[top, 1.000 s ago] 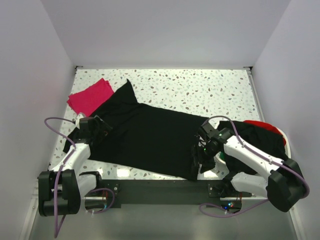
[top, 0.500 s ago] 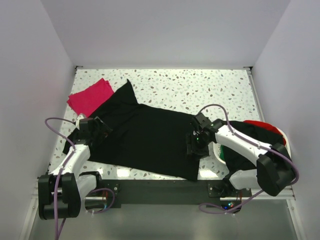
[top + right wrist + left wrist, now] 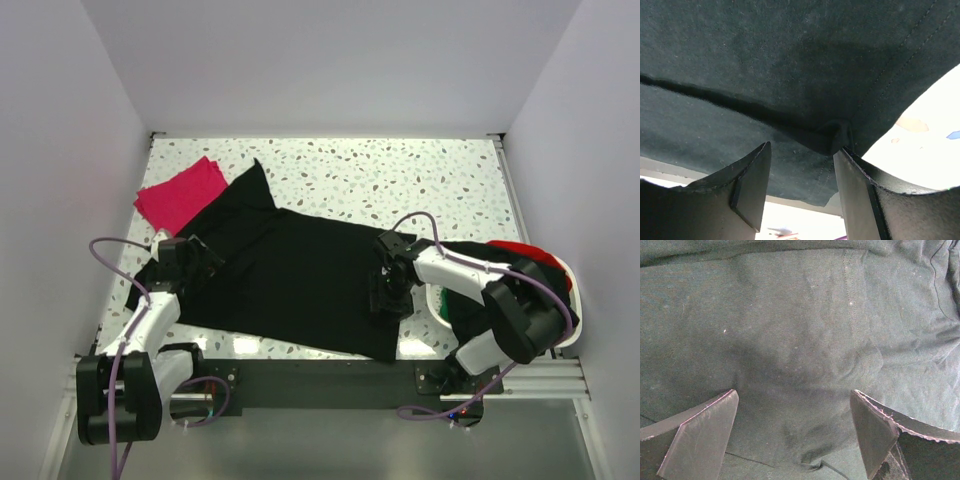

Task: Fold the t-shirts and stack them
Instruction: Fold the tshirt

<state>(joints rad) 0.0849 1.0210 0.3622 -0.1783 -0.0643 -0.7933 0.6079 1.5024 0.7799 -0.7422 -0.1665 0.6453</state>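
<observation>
A large black t-shirt [image 3: 290, 280] lies spread across the middle of the table. A magenta-pink t-shirt [image 3: 182, 190], folded to a small rectangle, lies at the far left, touching the black shirt's upper corner. My left gripper [image 3: 197, 257] is open low over the black shirt's left end; its view shows only black cloth [image 3: 790, 340] between the spread fingers [image 3: 705, 430]. My right gripper [image 3: 386, 292] is at the shirt's right edge. It is open, and a raised fold of black cloth [image 3: 832, 137] touches its right finger [image 3: 855, 190].
A white basket [image 3: 566, 268] at the right edge holds a heap of black, red [image 3: 520, 247] and green cloth. White walls close in the table on three sides. The arm bases and a dark rail run along the near edge.
My right gripper has come down at the black shirt's right edge. The left gripper has hardly moved.
</observation>
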